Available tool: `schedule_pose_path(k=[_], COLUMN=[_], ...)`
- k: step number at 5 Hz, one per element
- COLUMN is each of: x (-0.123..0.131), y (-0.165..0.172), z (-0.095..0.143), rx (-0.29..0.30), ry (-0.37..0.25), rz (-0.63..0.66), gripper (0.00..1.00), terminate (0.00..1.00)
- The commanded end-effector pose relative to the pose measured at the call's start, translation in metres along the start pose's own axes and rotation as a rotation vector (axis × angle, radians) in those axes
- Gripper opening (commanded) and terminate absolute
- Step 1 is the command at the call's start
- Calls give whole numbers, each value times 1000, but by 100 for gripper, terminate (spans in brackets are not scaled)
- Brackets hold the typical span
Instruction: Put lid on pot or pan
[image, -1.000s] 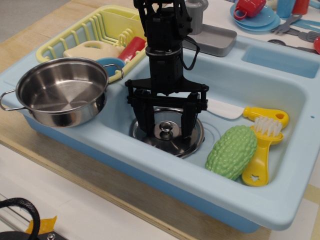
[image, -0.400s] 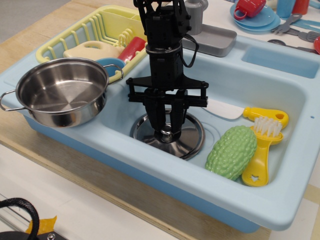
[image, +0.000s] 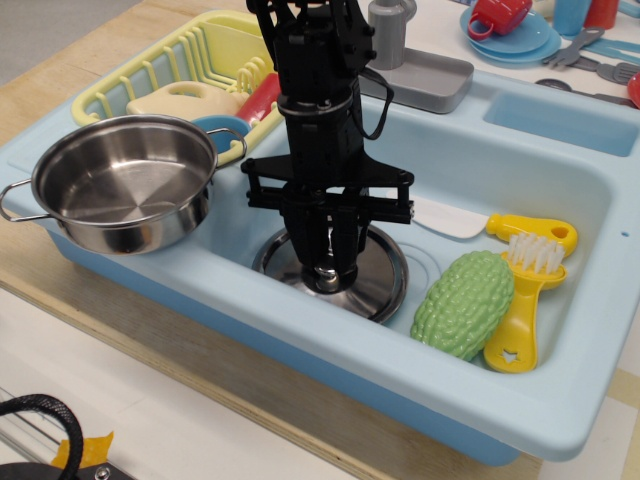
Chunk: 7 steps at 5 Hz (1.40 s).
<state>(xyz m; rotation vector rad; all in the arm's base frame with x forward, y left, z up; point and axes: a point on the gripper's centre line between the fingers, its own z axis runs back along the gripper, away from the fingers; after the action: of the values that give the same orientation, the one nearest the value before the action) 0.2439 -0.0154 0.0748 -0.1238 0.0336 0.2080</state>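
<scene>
Steel lid in the sink has its knob pinched by the hand.

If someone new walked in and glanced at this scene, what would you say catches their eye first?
The black pincer, reaching straight down into the pale blue sink and shut on the knob of the shiny lid on the sink floor. Next, the empty steel pot on the sink's left rim, and the green vegetable beside a yellow brush at the sink's right.
</scene>
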Motion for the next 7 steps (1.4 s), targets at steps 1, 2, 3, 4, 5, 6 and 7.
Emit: schedule_pose_path(k=[1, 2, 3, 4, 5, 6, 7], x=[22, 28, 26, 19, 16, 11, 1], y=[-16, -22, -24, -20, -8, 19, 43], z=[39, 65, 87, 102, 115, 120, 120], rx=[32, 67, 86, 93, 110, 76, 68], ry=[-57, -96, -89, -87, -48, -49, -42], rz=[-54, -55, -20, 23, 86, 158, 216], gripper=[0, 0, 0, 0, 0, 0, 0], terminate=[0, 0, 0, 0, 0, 0, 0])
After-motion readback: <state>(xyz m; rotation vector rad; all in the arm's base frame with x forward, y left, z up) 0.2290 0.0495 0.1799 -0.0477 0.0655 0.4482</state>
